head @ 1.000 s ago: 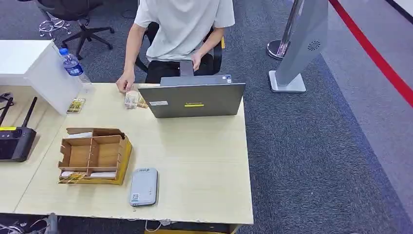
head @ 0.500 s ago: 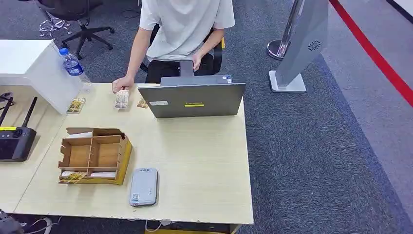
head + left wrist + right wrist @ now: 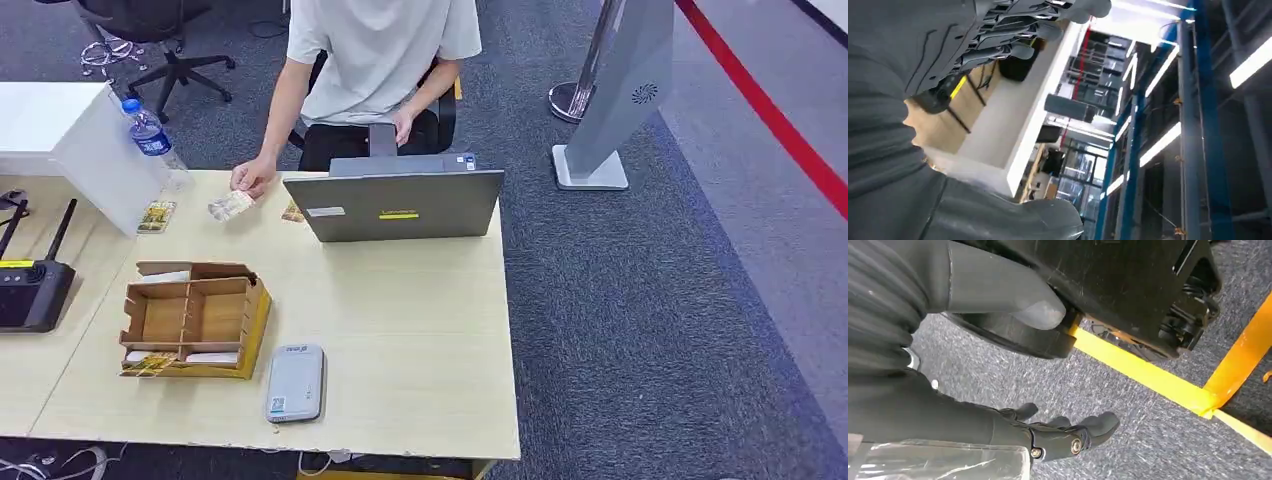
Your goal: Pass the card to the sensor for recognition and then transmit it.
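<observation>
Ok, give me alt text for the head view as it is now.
A seated person's hand holds a card just above the far side of a wooden table, left of a laptop. Nearer the robot sit a compartmented box and a grey sensor.

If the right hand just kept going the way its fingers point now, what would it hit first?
Probably the grey carpet: the right hand hangs open over the floor, nothing between its fingers and the carpet. Depth is unclear; the yellow tape lies just beyond.
</observation>
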Robot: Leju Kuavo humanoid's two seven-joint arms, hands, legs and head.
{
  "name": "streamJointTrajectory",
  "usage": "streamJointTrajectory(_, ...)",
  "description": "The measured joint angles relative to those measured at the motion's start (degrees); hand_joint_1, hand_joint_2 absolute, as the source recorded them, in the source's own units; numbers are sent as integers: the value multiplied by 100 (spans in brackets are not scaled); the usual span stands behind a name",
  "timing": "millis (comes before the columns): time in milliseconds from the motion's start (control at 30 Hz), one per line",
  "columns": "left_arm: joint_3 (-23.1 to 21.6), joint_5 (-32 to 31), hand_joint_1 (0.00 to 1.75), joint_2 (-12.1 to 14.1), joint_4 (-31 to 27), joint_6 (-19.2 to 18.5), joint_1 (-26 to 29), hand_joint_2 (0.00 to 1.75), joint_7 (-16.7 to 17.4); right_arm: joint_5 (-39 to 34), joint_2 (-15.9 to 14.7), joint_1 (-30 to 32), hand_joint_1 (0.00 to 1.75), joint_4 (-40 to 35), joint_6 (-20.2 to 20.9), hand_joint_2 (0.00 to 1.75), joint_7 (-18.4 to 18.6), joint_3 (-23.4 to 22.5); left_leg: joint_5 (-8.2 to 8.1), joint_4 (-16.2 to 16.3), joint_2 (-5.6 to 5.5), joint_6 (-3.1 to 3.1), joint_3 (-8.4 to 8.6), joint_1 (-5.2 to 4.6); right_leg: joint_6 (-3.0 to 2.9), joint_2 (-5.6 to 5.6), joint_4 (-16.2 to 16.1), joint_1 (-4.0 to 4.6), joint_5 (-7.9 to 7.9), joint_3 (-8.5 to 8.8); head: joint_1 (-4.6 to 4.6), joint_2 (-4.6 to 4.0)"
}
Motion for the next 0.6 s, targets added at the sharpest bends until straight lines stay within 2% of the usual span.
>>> streamJointTrajectory(167, -324, -885, 0, 206, -46, 245, -228, 175, 13, 31, -4, -1, 0, 9, 7, 175, 22, 42, 1, 0, 2, -1, 2, 1, -1, 4, 0, 1, 0, 0, -2, 0)
streamJointTrajectory(600, -1552, -3270, 0, 663, 157, 370, -1020, 175, 638, 131, -9, -12, 0, 15, 48, 175, 83, 133, 2, 2, 10, -2, 3, 0, -5, 12, 0, 0, 7, -2, -2, 0)
